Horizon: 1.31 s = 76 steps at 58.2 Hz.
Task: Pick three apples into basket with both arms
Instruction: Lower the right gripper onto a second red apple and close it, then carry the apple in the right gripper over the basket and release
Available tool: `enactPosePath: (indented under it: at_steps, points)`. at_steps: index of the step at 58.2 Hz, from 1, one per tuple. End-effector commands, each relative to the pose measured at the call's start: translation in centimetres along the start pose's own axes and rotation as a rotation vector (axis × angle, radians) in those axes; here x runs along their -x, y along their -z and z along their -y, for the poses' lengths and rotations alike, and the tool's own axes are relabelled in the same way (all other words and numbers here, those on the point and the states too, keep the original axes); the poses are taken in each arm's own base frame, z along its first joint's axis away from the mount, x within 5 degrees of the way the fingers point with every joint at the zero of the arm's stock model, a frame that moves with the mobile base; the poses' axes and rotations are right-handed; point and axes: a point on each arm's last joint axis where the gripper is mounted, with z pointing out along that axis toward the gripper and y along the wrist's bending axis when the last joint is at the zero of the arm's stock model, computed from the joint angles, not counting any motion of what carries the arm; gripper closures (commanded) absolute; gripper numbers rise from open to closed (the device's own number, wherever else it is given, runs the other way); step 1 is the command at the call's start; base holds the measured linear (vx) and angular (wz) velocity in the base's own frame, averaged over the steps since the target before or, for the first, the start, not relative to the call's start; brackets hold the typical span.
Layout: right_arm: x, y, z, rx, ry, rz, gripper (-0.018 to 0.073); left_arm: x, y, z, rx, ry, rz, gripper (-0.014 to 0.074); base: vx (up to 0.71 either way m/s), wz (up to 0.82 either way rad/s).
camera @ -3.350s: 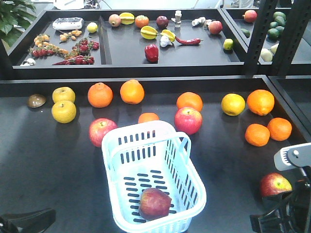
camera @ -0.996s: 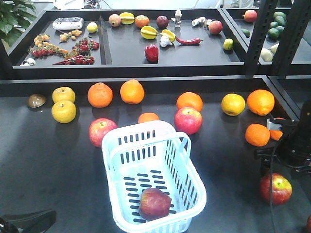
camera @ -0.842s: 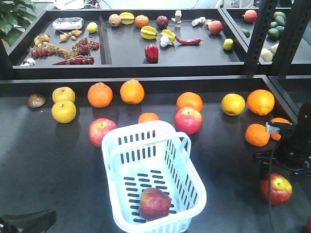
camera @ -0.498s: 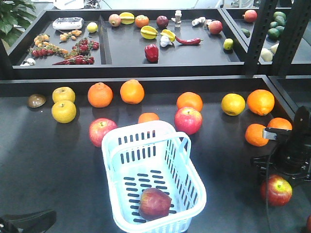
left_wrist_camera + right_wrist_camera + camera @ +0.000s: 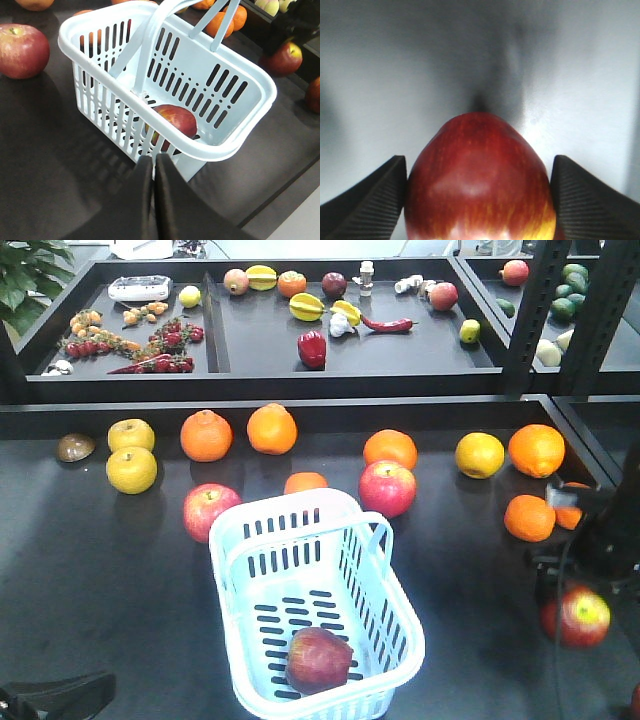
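A: State of the right gripper?

B: Clamped on the held apple — ribbed fingers against both flanks in the wrist view, red skin with a yellow patch low on the right. From the front: far right of the table, blurred, just in front of two oranges. Being lifted, not resting.

A: And the left gripper?

B: Closed on nothing, fingers together, aimed at the slotted side of the basket. Low at the table's front-left corner in the front view, well apart from the basket.

A: Basket itself?

B: Upright, mid-table, turned a little askew, handle hinged up at a slant. Holds the dark apple, lying on the slotted bottom toward the front end.

A: Other apples?

B: Three loose on the table: left apple just beside the basket's back-left corner, middle apple just beside the back-right corner, the third at the front-right edge. More oranges and some yellow fruit in a loose row behind, along the table's back edge.

A: Anything to read?

B: Only a white gadget in the back tray — markings too small to make out. Same tray: a red pepper, a long chilli, small red berries toward the left.
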Motion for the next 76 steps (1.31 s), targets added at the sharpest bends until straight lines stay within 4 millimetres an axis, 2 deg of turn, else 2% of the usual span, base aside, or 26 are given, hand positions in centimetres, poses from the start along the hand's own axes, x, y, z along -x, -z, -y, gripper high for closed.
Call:
enactPosePath:
  at_steps: [1,10,18,24,30,39,44,49,53,62,66,70,76]
  points:
    - [-0.2,5.5,-0.7,0.024,0.031,0.141,0.0575,0.9,0.1,0.1,0.006,0.018,0.034,0.0603,0.0,0.0]
    - [-1.6,10.4,-2.1,0.103,0.07,0.268,0.0567,0.9,0.1,0.1,0.006,0.018,0.034,0.0603,0.0,0.0]
    - [-3.3,14.3,-4.1,0.256,0.138,0.367,0.0564,0.9,0.1,0.1,0.006,0.018,0.034,0.0603,0.0,0.0]
    - [-4.9,16.9,-6.8,0.357,0.253,0.42,0.0562,0.9,0.1,0.1,0.006,0.018,0.034,0.0603,0.0,0.0]
    - [-5.9,18.2,-9.8,0.404,0.341,0.448,0.0559,0.9,0.1,0.1,0.006,0.018,0.034,0.0603,0.0,0.0]
    - [-6.6,17.8,-14.8,0.455,0.453,0.464,0.0542,0.9,0.1,0.1,0.006,0.018,0.034,0.0603,0.0,0.0]
    - [-7.1,16.7,-17.0,0.465,0.497,0.479,0.0509,0.9,0.1,0.1,0.004,0.018,0.033,0.0603,0.0,0.0]
    - [-7.5,15.5,-18.9,0.462,0.545,0.5,0.0432,0.9,0.1,0.1,0.003,0.018,0.033,0.0603,0.0,0.0]
    - [-7.5,14.8,-20.1,0.46,0.571,0.515,0.0333,0.8,0.1,0.2,-0.002,0.019,0.03,0.0603,0.0,0.0]
    - [-7.3,14.0,-21.8,0.479,0.576,0.536,0.0034,0.8,0.1,0.2,-0.007,0.02,0.027,0.0603,0.0,0.0]
    - [-7.3,13.9,-22.1,0.485,0.572,0.539,-0.0066,0.8,0.1,0.2,-0.007,0.02,0.027,0.0603,0.0,0.0]
    - [-7.2,13.9,-22.1,0.486,0.562,0.541,-0.0126,0.8,0.1,0.2,-0.01,0.02,0.025,0.0603,0.0,0.0]
    - [-7.3,13.9,-22.1,0.487,0.563,0.534,-0.014,0.8,0.1,0.3,-0.014,0.02,0.022,0.0603,0.0,0.0]
